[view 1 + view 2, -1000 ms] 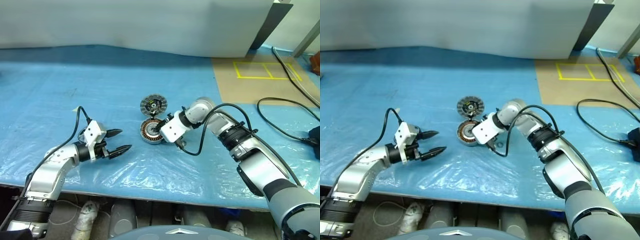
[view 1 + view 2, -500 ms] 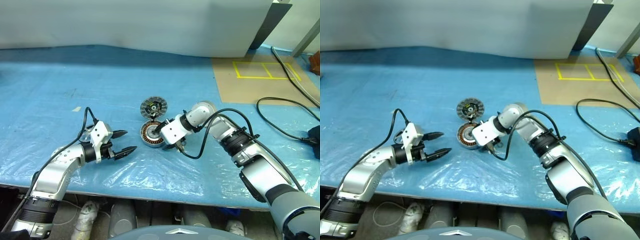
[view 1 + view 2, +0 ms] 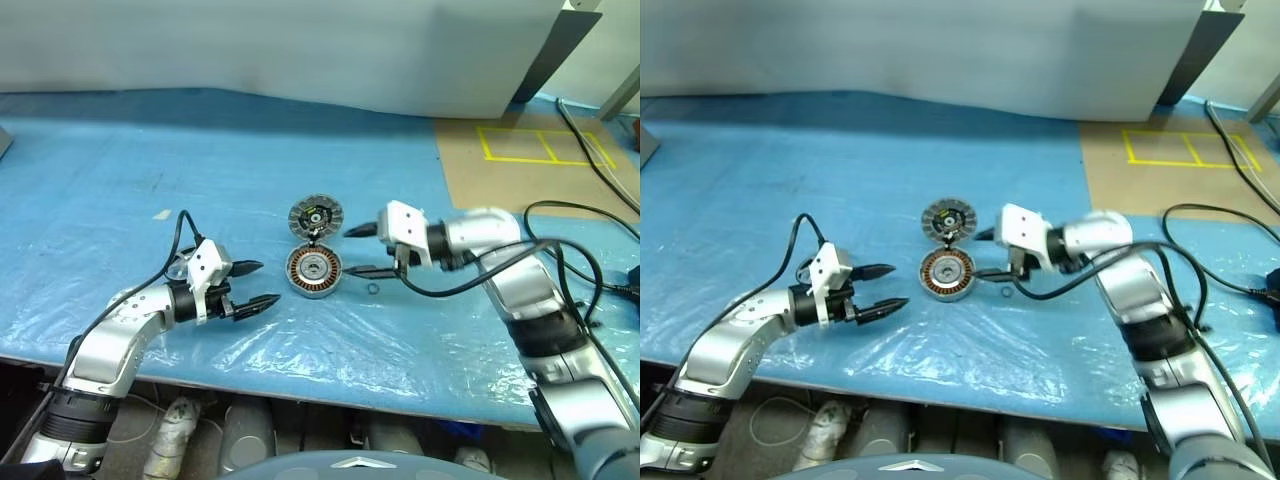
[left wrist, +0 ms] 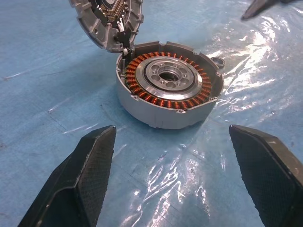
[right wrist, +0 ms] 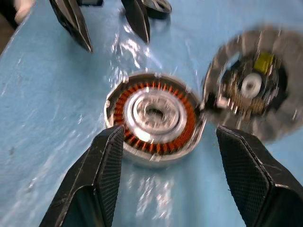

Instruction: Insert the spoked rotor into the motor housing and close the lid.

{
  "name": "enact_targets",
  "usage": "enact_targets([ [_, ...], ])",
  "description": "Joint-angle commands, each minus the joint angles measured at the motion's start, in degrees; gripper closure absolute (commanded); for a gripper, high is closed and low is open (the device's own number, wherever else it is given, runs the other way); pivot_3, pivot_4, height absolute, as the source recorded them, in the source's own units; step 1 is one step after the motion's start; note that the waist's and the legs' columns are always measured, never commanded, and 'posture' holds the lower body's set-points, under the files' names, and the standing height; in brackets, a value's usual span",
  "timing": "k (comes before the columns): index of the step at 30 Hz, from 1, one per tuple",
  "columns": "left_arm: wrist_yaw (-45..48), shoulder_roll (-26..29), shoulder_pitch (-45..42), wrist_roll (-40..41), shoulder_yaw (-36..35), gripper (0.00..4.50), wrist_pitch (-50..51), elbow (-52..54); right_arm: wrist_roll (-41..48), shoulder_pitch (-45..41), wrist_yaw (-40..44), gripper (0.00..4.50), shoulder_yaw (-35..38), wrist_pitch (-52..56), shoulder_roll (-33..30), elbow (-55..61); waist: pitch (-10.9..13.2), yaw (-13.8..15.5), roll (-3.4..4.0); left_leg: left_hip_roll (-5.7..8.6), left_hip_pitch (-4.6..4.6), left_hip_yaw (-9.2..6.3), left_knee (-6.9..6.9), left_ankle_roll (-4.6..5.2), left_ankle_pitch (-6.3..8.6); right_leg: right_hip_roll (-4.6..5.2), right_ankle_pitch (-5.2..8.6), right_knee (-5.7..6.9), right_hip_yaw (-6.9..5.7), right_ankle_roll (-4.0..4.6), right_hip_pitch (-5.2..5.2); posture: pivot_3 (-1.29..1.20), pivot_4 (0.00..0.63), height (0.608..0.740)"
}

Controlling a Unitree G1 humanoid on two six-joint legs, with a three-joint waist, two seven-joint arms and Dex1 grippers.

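— Rotor [image 4: 170,77] first: where is it?

— It sits inside the motor housing [image 3: 314,272], in the middle of the copper ring. The housing lies between my two sets of fingers, touching neither.

— Are your fingers open?

— Yes. My left gripper [image 3: 253,286] and right gripper [image 3: 360,250] are both spread wide and hold nothing.

— Any words to read?

— None I can make out. The lid [image 3: 316,215] leans just behind the housing. A tiny ring [image 3: 373,290] lies beside it on the blue surface [image 3: 150,160].

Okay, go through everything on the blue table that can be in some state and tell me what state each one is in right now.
Motor housing: open, flat on the sheet.
Spoked rotor: seated inside the copper winding ring.
Lid: not closed, standing tilted at the housing's far edge, finned face showing.
Left end effector: open, empty, short of the housing.
Right end effector: open, empty, beside the housing.
Small black ring: loose on the sheet.
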State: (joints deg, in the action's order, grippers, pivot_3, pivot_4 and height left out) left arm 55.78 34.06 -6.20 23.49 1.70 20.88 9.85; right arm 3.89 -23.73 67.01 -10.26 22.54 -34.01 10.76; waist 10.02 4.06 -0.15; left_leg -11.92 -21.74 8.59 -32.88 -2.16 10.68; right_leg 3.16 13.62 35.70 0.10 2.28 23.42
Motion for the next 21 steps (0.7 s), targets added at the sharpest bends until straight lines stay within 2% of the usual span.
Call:
enact_targets([
  [1,0.78,1.13,-1.16,0.91,0.04,0.48,1.26,2.75,1.37,5.63,-6.92,1.28,2.82,4.4,0.89,7.13,0.01,-0.11,0.02,0.01,0.02,0.01,0.01,-0.04,-0.03,0.0,0.0,0.01,0.02,0.0,0.01,0.0,0.15,0.74],
  [5,1.25,1.68,-3.62,1.12,0.91,0.48,3.41,3.52,0.81,11.12,-13.11,1.28,3.08,5.63,2.27,8.95,0.01,-0.27,0.03,0.06,0.23,0.04,0.08,-0.2,-0.11,-0.01,0.01,0.03,0.18,-0.02,-0.06,0.0,0.15,0.74],
  [9,0.26,1.35,-6.47,1.47,1.74,0.48,6.92,5.26,0.47,13.25,-16.94,1.28,2.84,4.63,3.18,5.28,0.01,-0.11,0.03,0.08,0.33,0.05,0.1,-0.2,-0.11,0.03,0.01,0.01,0.18,-0.03,-0.18,0.0,0.15,0.74],
  [17,-0.66,1.27,-8.13,1.83,2.1,0.48,10.39,7.43,-0.89,16.33,-19.22,1.28,1.28,0.44,1.89,-1.77,0.0,-0.18,0.04,0.1,0.28,0.07,0.25,-0.23,-0.13,0.01,0.03,-0.18,0.16,-0.04,-0.17,0.0,0.15,0.74],
  [21,-0.34,1.59,-7.43,1.74,1.63,0.48,9.97,7.27,-1.21,17.39,-18.79,1.28,-0.23,-1.09,1.24,-1.54,0.0,-0.13,0.04,0.12,0.29,0.07,0.23,-0.23,-0.13,0.03,0.03,-0.18,0.16,-0.05,-0.2,0.0,0.15,0.74],
])
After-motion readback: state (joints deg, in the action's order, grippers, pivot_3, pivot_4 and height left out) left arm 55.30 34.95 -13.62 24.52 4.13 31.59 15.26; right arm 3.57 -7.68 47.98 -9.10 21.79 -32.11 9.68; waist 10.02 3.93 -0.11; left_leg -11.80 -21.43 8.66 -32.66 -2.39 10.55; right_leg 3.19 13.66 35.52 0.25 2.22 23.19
